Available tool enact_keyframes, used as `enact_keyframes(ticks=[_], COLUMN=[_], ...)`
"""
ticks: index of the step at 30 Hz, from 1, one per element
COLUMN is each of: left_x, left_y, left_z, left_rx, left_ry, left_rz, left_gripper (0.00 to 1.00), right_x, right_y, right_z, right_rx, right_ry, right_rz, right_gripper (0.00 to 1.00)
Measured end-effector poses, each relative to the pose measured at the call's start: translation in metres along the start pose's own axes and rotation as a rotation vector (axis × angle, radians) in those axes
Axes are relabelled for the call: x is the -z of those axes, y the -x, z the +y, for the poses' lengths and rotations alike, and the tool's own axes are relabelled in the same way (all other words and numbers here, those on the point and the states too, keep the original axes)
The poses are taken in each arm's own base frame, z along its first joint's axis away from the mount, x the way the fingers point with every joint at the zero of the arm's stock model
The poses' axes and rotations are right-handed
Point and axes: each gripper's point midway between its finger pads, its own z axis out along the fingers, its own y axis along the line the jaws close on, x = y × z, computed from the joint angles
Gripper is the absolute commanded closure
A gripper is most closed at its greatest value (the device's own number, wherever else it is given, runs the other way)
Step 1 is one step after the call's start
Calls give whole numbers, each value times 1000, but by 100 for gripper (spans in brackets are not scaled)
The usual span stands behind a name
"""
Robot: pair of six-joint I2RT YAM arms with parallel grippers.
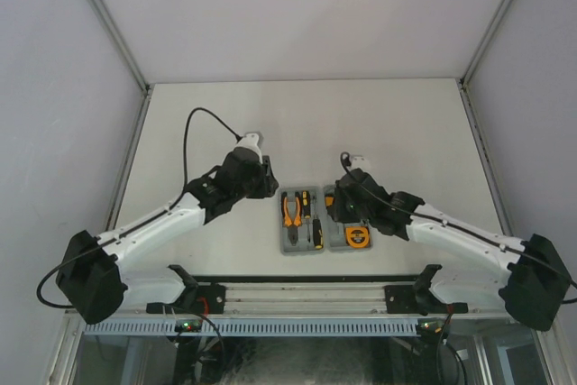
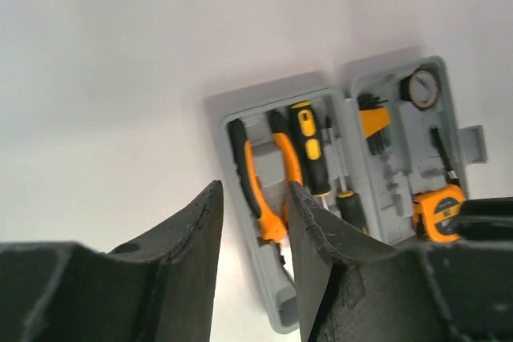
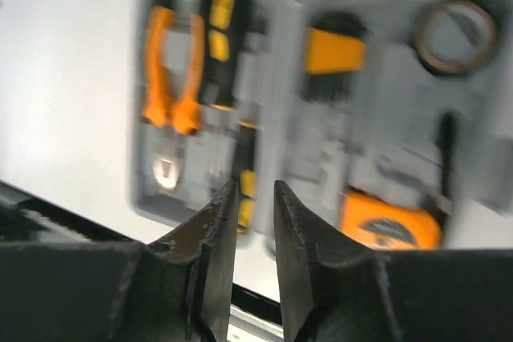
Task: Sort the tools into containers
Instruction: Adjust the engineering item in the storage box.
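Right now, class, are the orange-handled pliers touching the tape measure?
Apart. Left wrist view: pliers lie in one half of the case, tape measure in the other, a screwdriver between.

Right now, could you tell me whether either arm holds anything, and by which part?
Nothing is held. The left tool and right tool each show a bare gap between the fingers; the pliers lie in the case.

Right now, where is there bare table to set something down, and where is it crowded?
Free: the far table beyond both arms, up to the back wall. Crowded: near centre, where the left gripper and right gripper crowd the open tool case.
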Motion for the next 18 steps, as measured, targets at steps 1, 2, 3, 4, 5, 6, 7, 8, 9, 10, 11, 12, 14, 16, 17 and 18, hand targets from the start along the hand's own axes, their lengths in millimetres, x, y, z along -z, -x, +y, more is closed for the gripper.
enact_keyframes(ticks=[1, 2, 3, 4, 5, 6, 7, 8, 9, 10, 11, 12, 14, 16, 17, 18], left_x=[1, 2, 1, 0, -2, -3, -4, -4, -5, -5, -5, -5, -6, -7, -7, -7], left_y=[-1, -4, -11, -18, -27, -35, -43, -47, -51, -54, -54, -53, -50, -49, -48, -48], left_z=[6, 13, 23, 30, 38, 45, 51, 54, 55, 56, 56, 55, 52, 50, 49, 49], left_rx=[9, 14, 21, 25, 28, 32, 36, 36, 37, 38, 42, 46, 55, 59, 61, 62], left_ry=[7, 17, 35, 49, 67, 81, 93, 99, 102, 102, 102, 99, 88, 79, 75, 71], left_rz=[-7, -5, 4, 17, 35, 55, 71, 81, 90, 96, 96, 93, 80, 76, 73, 72], left_gripper=[57, 57, 57, 57, 57, 57, 57, 57, 57, 57, 57, 57, 56, 56, 56, 56], right_x=[3, 6, 8, 11, 14, 16, 17, 19, 20, 20, 20, 19, 18, 16, 15, 15], right_y=[-7, -15, -22, -30, -38, -46, -50, -54, -57, -60, -62, -64, -68, -71, -73, -74], right_z=[-14, -29, -41, -54, -66, -76, -82, -87, -90, -90, -90, -90, -91, -92, -92, -92], right_rx=[-9, -19, -26, -36, -44, -50, -55, -59, -60, -59, -58, -57, -56, -55, -54, -54], right_ry=[-33, -69, -98, -130, -159, -185, -200, -215, -224, -226, -225, -224, -228, -234, -237, -238], right_rz=[8, 24, 38, 57, 77, 97, 110, 125, 138, 150, 161, 171, 191, 211, 221, 227], right_gripper=[76, 76, 76, 77, 78, 79, 80, 80, 81, 81, 81, 81, 81, 81, 81, 81])
